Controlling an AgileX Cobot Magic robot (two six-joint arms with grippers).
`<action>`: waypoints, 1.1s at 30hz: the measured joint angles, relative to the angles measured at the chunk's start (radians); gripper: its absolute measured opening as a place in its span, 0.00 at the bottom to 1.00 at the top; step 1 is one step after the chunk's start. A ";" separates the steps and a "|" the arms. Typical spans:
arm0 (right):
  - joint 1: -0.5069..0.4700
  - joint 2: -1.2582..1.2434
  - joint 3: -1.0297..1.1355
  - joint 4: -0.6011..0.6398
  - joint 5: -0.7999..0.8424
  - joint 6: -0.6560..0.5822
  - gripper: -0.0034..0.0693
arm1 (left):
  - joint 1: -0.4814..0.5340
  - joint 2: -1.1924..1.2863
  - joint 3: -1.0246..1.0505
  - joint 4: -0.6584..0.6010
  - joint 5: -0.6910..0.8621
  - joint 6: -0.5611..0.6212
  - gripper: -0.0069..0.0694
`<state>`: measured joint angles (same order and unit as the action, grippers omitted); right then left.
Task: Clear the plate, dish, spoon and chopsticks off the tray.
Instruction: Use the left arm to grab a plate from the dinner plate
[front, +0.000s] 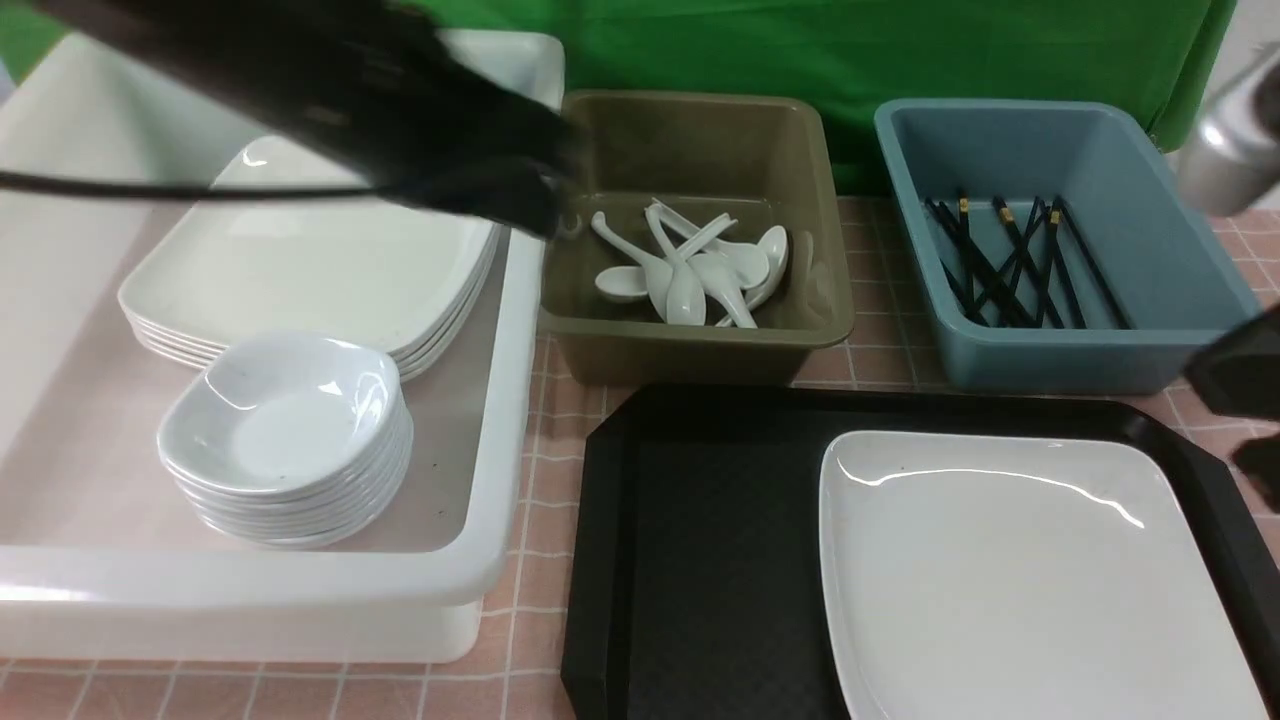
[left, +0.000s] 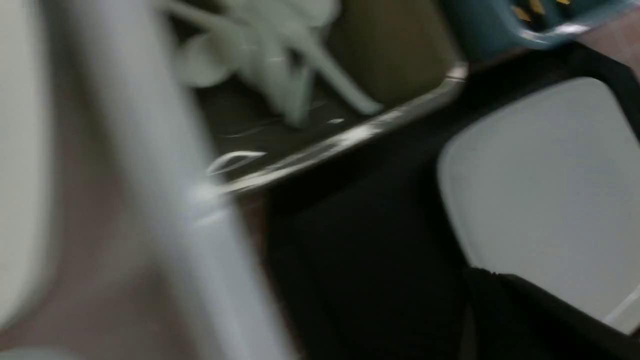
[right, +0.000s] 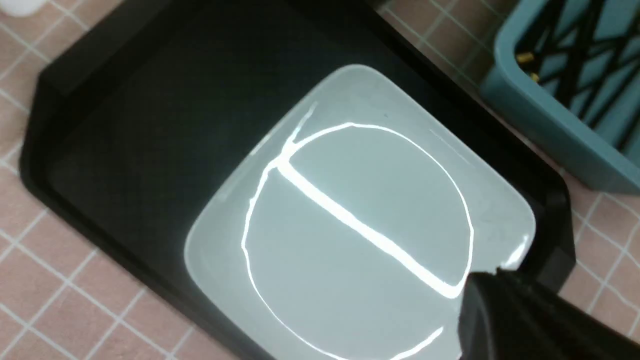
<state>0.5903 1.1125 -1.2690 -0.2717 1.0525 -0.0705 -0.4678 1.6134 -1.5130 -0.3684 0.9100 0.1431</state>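
Note:
The black tray (front: 700, 560) lies at the front with only the large white plate (front: 1010, 570) on it, toward its right side. Several white spoons (front: 690, 270) lie in the olive tub (front: 700, 350). Black chopsticks (front: 1010, 265) lie in the blue tub (front: 1060, 360). A stack of small dishes (front: 285, 430) sits in the white bin (front: 500, 420). My left gripper (front: 545, 205), motion-blurred, is shut and empty at the olive tub's left rim. My right gripper (front: 1240, 385) is shut and empty; in the right wrist view the right gripper (right: 480, 280) is by a corner of the plate (right: 360, 225).
A stack of large white plates (front: 320, 260) sits behind the dishes in the white bin. A green cloth (front: 850, 50) hangs behind the tubs. The table has a pink checked cover (front: 545, 500). The tray's left half (right: 140, 125) is bare.

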 joint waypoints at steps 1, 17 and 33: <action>-0.015 -0.017 0.013 -0.001 0.000 0.008 0.09 | -0.044 0.035 -0.016 0.012 -0.012 -0.028 0.09; -0.141 -0.252 0.139 0.035 0.060 0.042 0.09 | -0.236 0.603 -0.369 0.186 -0.059 -0.181 0.69; -0.146 -0.270 0.140 0.043 0.039 0.041 0.09 | -0.236 0.738 -0.385 0.064 -0.226 -0.151 0.64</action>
<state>0.4443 0.8429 -1.1294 -0.2283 1.0914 -0.0292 -0.7033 2.3510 -1.8976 -0.3045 0.6836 -0.0078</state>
